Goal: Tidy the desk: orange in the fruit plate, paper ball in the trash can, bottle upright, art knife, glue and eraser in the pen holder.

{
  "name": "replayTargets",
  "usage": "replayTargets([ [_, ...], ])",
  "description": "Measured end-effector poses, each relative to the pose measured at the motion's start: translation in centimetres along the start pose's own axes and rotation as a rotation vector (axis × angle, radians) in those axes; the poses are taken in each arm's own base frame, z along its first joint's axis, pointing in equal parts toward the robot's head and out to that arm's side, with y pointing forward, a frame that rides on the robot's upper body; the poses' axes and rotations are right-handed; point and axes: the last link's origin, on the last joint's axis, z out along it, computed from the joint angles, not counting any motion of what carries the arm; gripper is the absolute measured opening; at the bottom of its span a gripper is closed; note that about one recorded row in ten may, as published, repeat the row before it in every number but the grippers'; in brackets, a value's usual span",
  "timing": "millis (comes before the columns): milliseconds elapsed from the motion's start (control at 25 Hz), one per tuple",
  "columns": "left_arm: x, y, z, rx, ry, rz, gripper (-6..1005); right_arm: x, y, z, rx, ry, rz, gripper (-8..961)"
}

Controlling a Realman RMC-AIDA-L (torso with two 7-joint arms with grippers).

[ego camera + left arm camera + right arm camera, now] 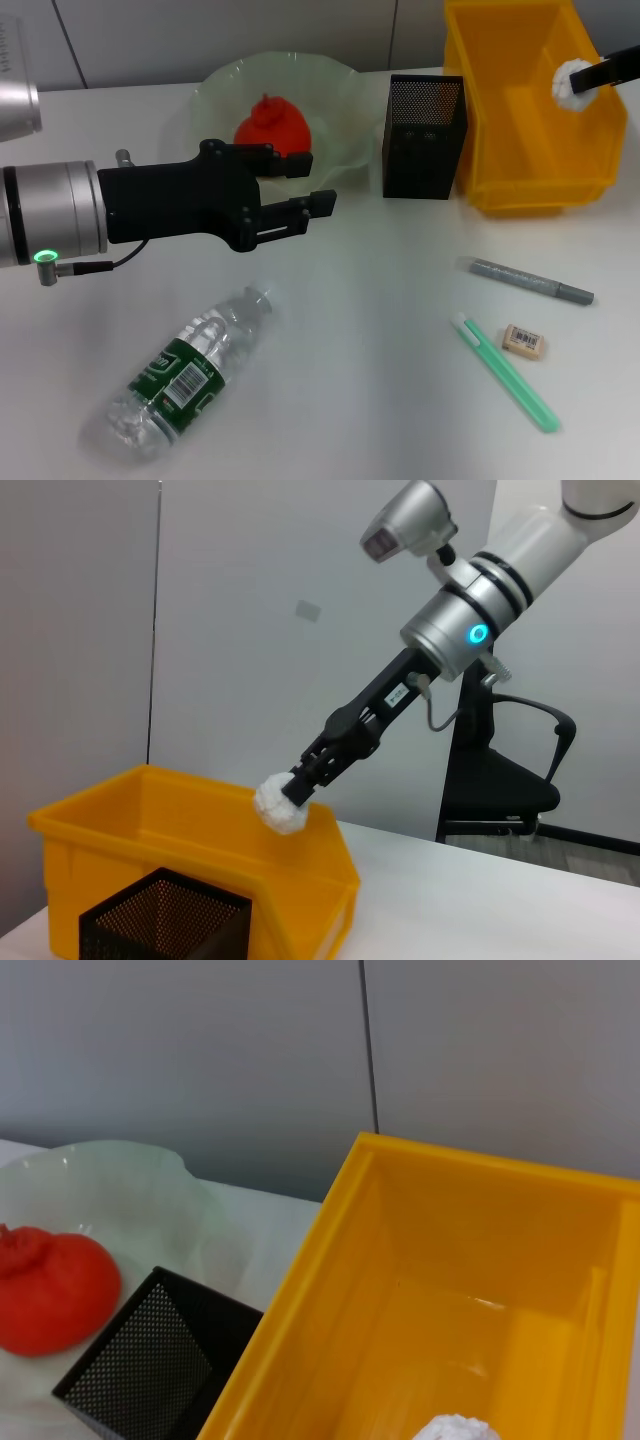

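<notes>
The orange [270,125] sits in the fruit plate [215,88]. My left gripper [305,183] hovers open and empty just in front of that plate. My right gripper [582,84] is shut on the white paper ball [566,76], holding it over the yellow trash can [500,60]; the left wrist view shows the ball [280,805] above the bin's rim. The bottle [185,375] lies on its side at the front left. Right of centre lie the eraser [523,341], a grey pen-shaped item [525,281] and a green one [507,372]. The pen holder [424,135] stands upright.
The pen holder stands tight between the fruit plate and the trash can. A black office chair [500,780] stands beyond the table. The white table [380,400] shows bare surface between the bottle and the pen-shaped items.
</notes>
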Motion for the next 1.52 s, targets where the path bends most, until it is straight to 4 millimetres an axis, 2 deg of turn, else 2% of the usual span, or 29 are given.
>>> replayTargets([
  [240, -0.1, 0.0, 0.0, 0.002, 0.000, -0.002, 513, 0.4, -0.2, 1.0, -0.002, 0.007, -0.001, 269],
  [760, -0.3, 0.0, -0.1, 0.003, -0.002, -0.012, 515, 0.3, 0.2, 0.7, -0.023, 0.007, -0.029, 275],
  [1000, -0.5, 0.0, -0.1, 0.004, -0.003, -0.016, 516, 0.0, 0.1, 0.5, -0.008, -0.008, -0.035, 502],
  [1280, -0.5, 0.0, -0.2, 0.002, -0.005, -0.042, 517, -0.1, 0.5, 0.0, -0.001, -0.034, -0.048, 607],
  [1440, -0.5, -0.2, -0.4, 0.015, -0.006, -0.044, 518, 0.3, 1.8, -0.9, -0.023, -0.084, -0.068, 667],
  [1480, -0.6, -0.3, -0.5, 0.021, -0.006, -0.045, 518, 0.6, 2.8, -1.6, -0.055, -0.115, -0.075, 667],
  [1520, -0.5, -0.3, -0.6, 0.025, -0.005, -0.046, 518, 0.6, 2.8, -1.6, -0.055, -0.115, -0.075, 667],
])
